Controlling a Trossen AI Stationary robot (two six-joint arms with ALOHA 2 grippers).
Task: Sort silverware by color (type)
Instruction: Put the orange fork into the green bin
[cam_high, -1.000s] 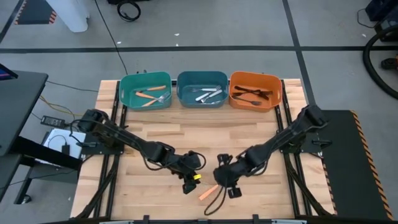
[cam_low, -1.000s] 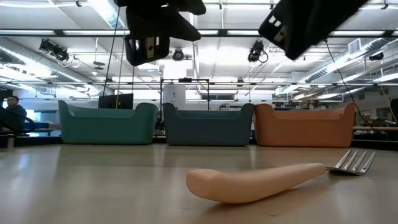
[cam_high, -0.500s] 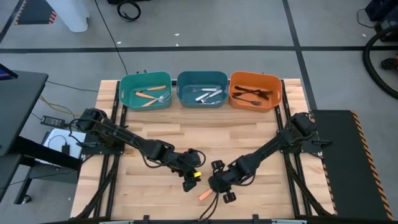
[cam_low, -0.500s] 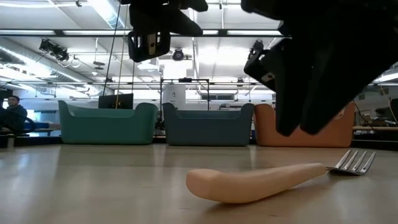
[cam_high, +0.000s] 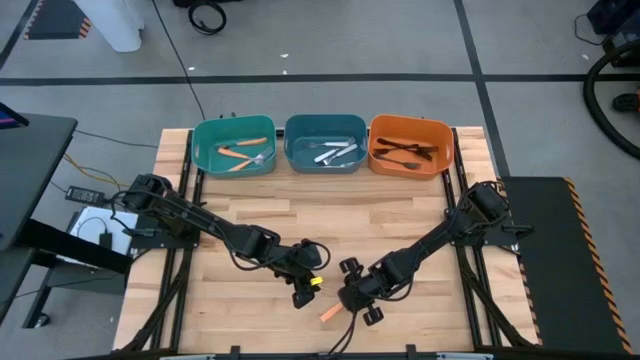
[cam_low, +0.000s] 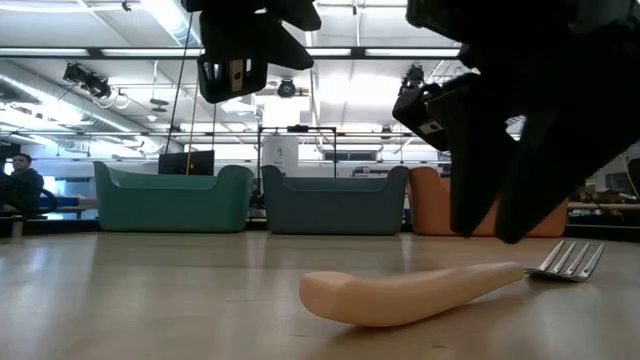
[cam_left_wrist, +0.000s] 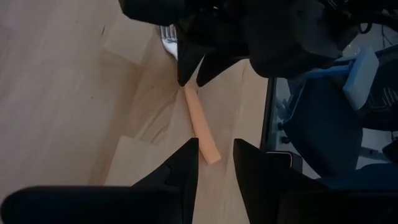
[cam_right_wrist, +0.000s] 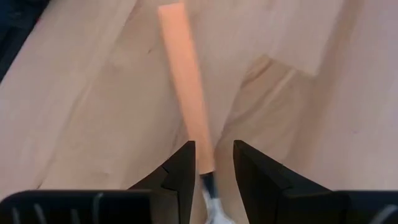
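One orange-handled fork (cam_high: 328, 314) lies flat on the wooden table near its front edge; the low view shows its silver head (cam_low: 572, 258) at the right. My right gripper (cam_right_wrist: 213, 171) is open and points down over the fork. Its fingers (cam_right_wrist: 181, 167) stand on either side of the handle's head end, a little above it in the low view. My left gripper (cam_high: 303, 296) hangs open just left of the fork, above the table, touching nothing. More forks lie in the bins at the far edge.
Three bins stand in a row at the far edge: a teal bin (cam_high: 203, 150) with orange-handled forks, a blue bin (cam_high: 296, 146) with silver forks, an orange bin (cam_high: 445, 150) with black forks. Bare wood (cam_high: 330, 225) lies between the bins and the grippers.
My right gripper has come down over the orange-handled fork, shifting a little toward the table's left edge and rolling about its own axis. Its fingers have stayed open. The fork has not moved.
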